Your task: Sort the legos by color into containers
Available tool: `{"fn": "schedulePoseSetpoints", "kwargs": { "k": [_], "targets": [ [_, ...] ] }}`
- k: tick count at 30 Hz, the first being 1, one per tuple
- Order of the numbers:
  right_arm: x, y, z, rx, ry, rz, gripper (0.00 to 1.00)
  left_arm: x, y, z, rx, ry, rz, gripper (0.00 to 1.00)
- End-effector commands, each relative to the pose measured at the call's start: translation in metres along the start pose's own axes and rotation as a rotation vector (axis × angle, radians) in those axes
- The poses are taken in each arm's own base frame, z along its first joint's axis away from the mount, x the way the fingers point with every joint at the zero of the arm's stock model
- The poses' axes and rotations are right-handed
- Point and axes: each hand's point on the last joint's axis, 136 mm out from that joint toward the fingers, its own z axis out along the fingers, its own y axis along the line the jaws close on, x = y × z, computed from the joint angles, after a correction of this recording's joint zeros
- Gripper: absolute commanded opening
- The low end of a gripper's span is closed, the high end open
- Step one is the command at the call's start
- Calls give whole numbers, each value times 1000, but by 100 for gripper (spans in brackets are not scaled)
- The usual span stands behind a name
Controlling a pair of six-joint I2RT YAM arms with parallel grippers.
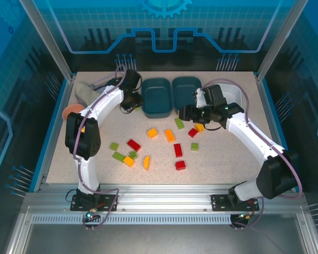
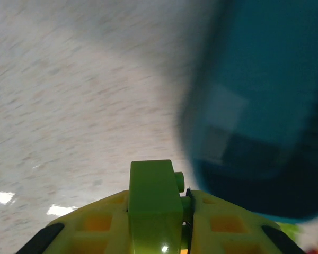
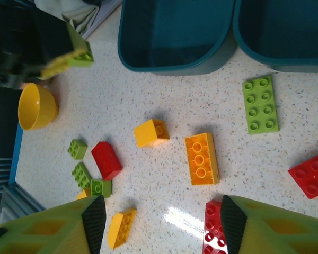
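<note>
My left end effector [image 2: 158, 203] is clenched on a green brick [image 2: 152, 182], one pad on its flat base, the other on its studs, studs poking right. In the overhead view it sits upper centre-left, just beside the left teal tub [image 1: 157, 98]. The left wrist view is blurred, so I can't say for sure how deep the brick sits in the grip. My right end effector [image 3: 161, 219] is released, fingers wide and nothing between them, hanging over the loose bricks low in the right wrist frame.

Bricks look like hard glossy plastic: light and stiff, not fragile, but slick on the smooth walls. Best hold is probably across the two flat sides, not over the studs. The orange brick [image 3: 201, 159] is oblong, so I'd pinch across its short width. The yellow brick [image 3: 151, 132] is tipped on a side but shouldn't roll.

The tubs are smooth, shallow and round-cornered. The second teal tub [image 1: 186, 90] touches the first. The bench [image 1: 95, 164] is speckled, glossy and flat.
</note>
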Motion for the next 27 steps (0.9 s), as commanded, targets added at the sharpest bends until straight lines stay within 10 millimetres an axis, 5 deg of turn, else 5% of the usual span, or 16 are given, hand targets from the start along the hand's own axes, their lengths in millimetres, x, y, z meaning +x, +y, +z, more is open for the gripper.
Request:
{"fn": "schedulePoseSetpoints", "kwargs": {
  "k": [1, 7, 16, 22, 27],
  "targets": [
    [-17, -13, -3, 37, -82, 66, 62, -8, -23, 2, 28, -4, 27, 21],
    [-15, -70, -6, 265, -83, 231, 63, -28, -74, 42, 138, 4, 41, 24],
    [8, -128, 21, 445, 74, 239, 68, -28, -91, 98, 167, 72, 26, 29],
    [21, -154, 42, 535, 210, 198, 74, -25, -96, 97, 187, 93, 33, 56],
    [23, -157, 51, 533, 218, 255, 77, -31, -112, 62, 246, 55, 59, 64]
  ]
}}
